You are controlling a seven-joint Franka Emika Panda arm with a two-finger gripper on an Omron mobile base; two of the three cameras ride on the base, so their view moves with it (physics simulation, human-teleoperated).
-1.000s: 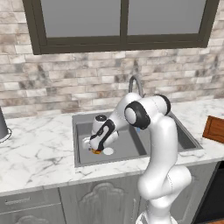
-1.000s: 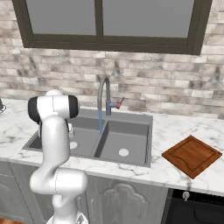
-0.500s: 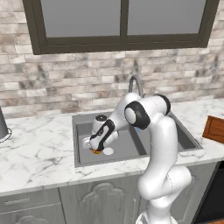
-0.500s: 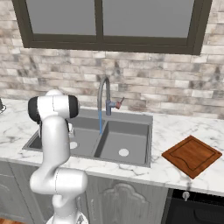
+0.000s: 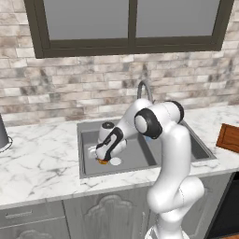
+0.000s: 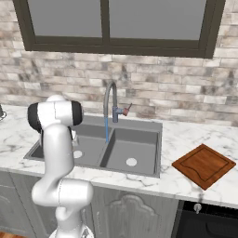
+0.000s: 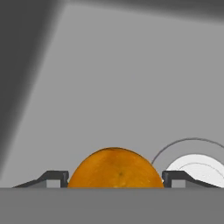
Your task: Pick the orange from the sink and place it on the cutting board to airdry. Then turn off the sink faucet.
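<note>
— Two basins made up the sink point(image 6: 153, 139), and we were working in its left one. There our gripper point(image 5: 103, 158) hung low over the floor, right at the orange point(image 7: 115, 168).

— Did we have hold of the fruit?

— In the hand view the two fingertips point(image 7: 56, 176) stood one on each side of the orange, close against its flanks, with the fruit between them. We could not tell whether they were pressing on it or only bracketing it. The orange sat by the pale drain disc point(image 7: 199, 168), which lay just beside it.

— What could have gone wrong from there?

— As we judged it, a round fruit held near its widest part could squirt out if the fingertips closed off-centre, and then roll across the basin floor. A lift begun before the grip was firm would leave it behind.

— And further right?

— A thin blue stream ran from the faucet point(image 6: 110, 104) down at the divider, so the water was on. The right basin held nothing but its own drain point(image 6: 131, 162). Well apart on the counter, the cutting board point(image 6: 203, 165) lay bare, waiting for the orange.
</note>
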